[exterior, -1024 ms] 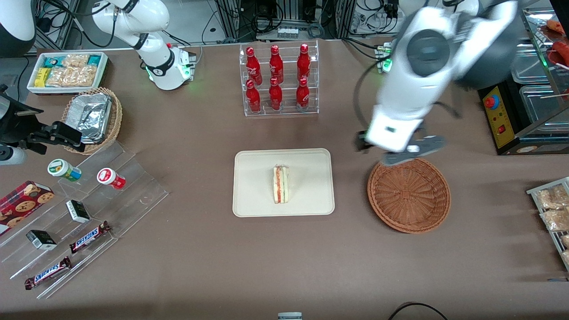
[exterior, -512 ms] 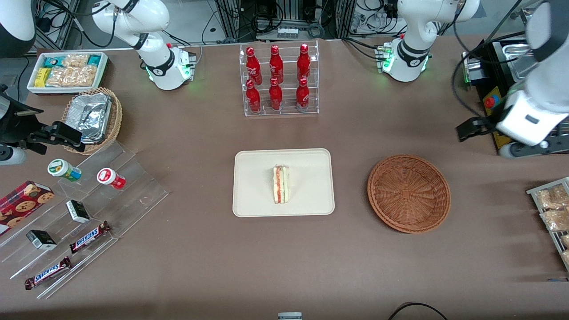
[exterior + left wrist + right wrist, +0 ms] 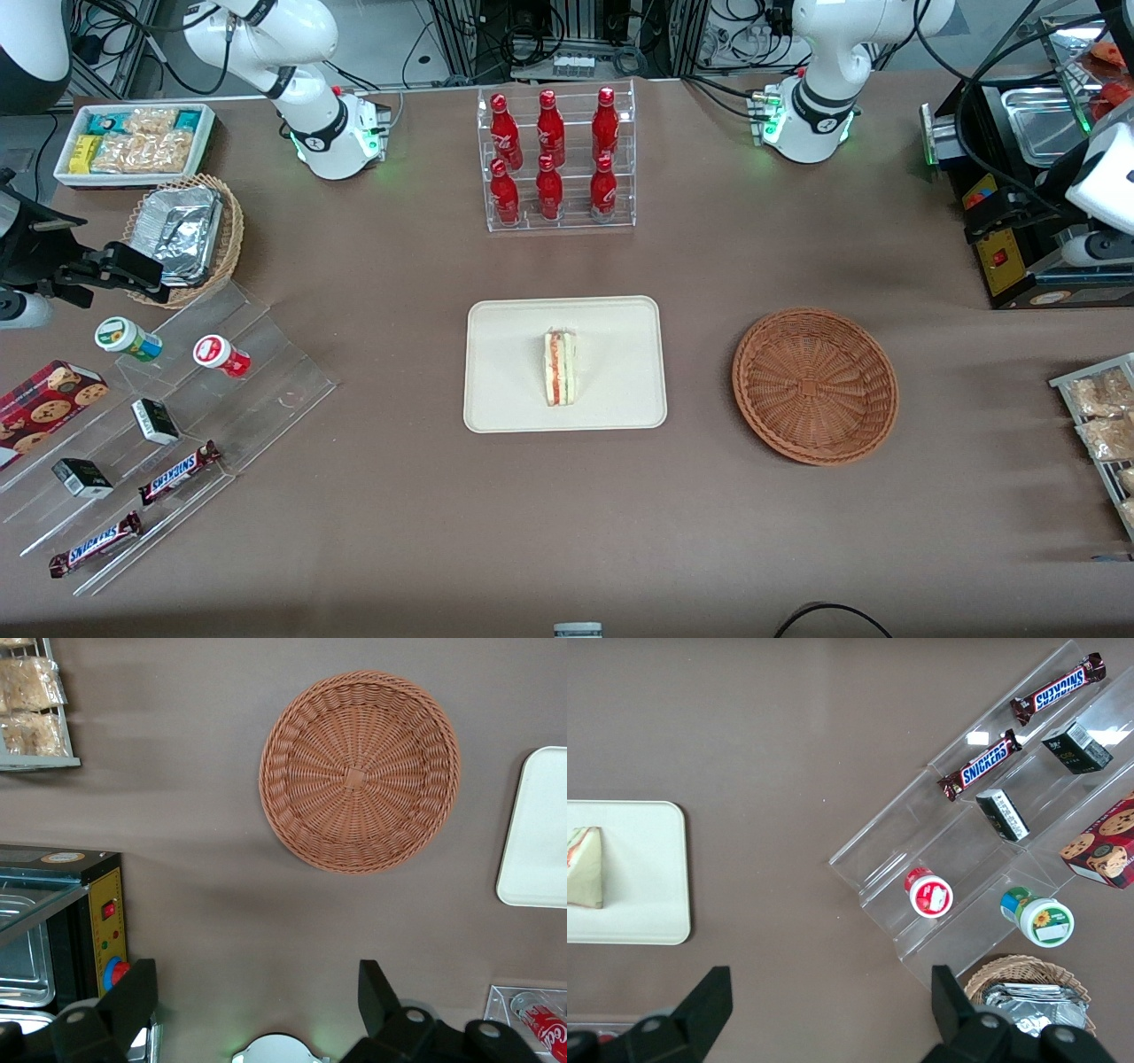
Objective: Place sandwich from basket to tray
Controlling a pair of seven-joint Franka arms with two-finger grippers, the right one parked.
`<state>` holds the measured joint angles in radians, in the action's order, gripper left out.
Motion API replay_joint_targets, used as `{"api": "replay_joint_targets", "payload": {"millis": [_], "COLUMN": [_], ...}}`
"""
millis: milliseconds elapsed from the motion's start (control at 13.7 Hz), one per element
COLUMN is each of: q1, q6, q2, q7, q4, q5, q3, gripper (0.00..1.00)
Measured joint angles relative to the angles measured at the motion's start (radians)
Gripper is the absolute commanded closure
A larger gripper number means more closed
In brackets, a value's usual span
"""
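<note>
Brown table bears tray, basket (empty), bottle rack

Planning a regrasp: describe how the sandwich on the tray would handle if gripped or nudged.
The sandwich stands on a narrow edge on the tray, so a nudge could topple it. Its layers look soft and probably squash easily. The gripper is open, high above the black appliance.

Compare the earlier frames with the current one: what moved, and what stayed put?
The gripper moved away from above the basket, travelling toward the working arm's end of the table, and now hangs open and empty above the black appliance there. It neither took nor released anything in this span. The sandwich stayed on the tray, the basket stayed empty, and the red bottles kept their places.
</note>
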<state>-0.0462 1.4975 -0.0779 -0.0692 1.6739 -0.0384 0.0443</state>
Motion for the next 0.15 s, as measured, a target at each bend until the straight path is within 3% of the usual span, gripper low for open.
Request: {"api": "replay_joint_targets", "payload": {"millis": [146], "q1": [0.001], "q6": [0.003], "q2": [-0.001], "q7": [0.005], "q4": [-0.007], "q5": [0.001], "q3": [-0.001], "gripper": [0.00]}}
